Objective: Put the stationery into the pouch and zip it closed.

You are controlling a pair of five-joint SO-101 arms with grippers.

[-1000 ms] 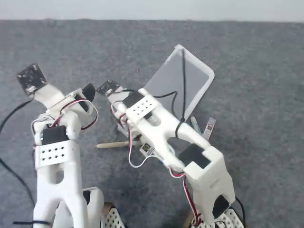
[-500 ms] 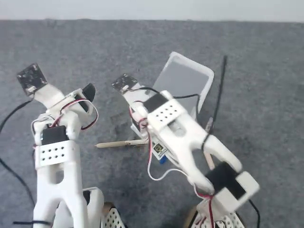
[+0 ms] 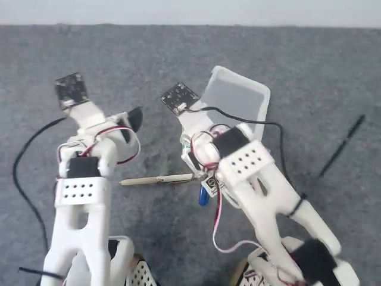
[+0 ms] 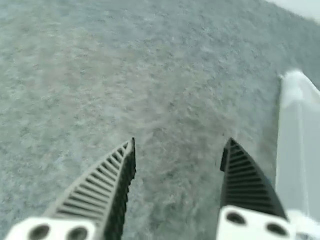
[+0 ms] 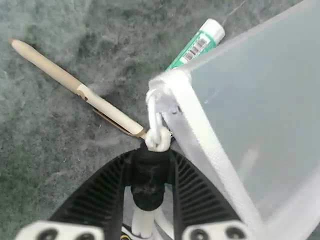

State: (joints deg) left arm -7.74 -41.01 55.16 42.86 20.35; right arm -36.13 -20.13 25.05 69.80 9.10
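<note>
With right gripper (image 5: 150, 159) jaws clenched on what looks like the zip pull (image 5: 159, 131) at the corner of the pouch (image 5: 250, 115) on the tabletop (image 5: 40, 140), draw straight along the zip; brace with left gripper (image 4: 180, 147), jaws released.

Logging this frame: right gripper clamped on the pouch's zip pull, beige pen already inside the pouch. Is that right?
Not quite: the beige pen lies outside the pouch, on the grey mat, as the right wrist view shows. The right gripper is clamped on the zip pull.

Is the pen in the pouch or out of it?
Out. The pen lies on the grey table, beside the pouch, not inside it.
</note>
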